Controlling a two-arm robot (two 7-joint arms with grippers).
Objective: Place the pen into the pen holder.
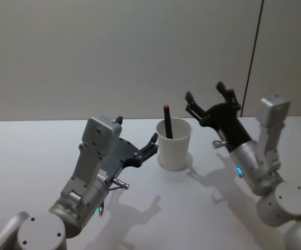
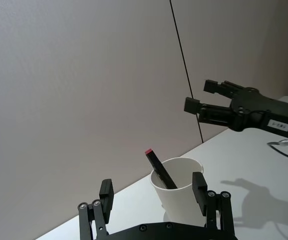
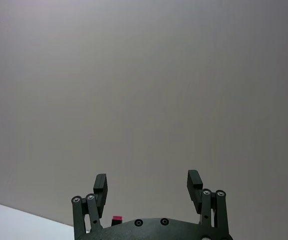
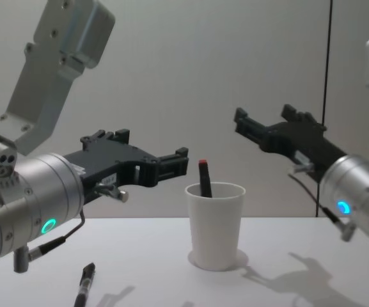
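Plain worktop (image 1: 35, 151), blank wall (image 1: 113, 52). Pen (image 1: 167, 122) stood in the pen holder (image 1: 173, 148) mid-worktop, so job looked done. Left hand (image 1: 137, 130) beside it and right hand (image 1: 205, 91) raised farther right, both open, empty.

The left arm reaches in from the near left, its left gripper (image 1: 137, 130) pointing toward the far right with fingers spread and empty, while the right arm rises from the near right, its right gripper (image 1: 204, 92) held higher, fingers wide apart.
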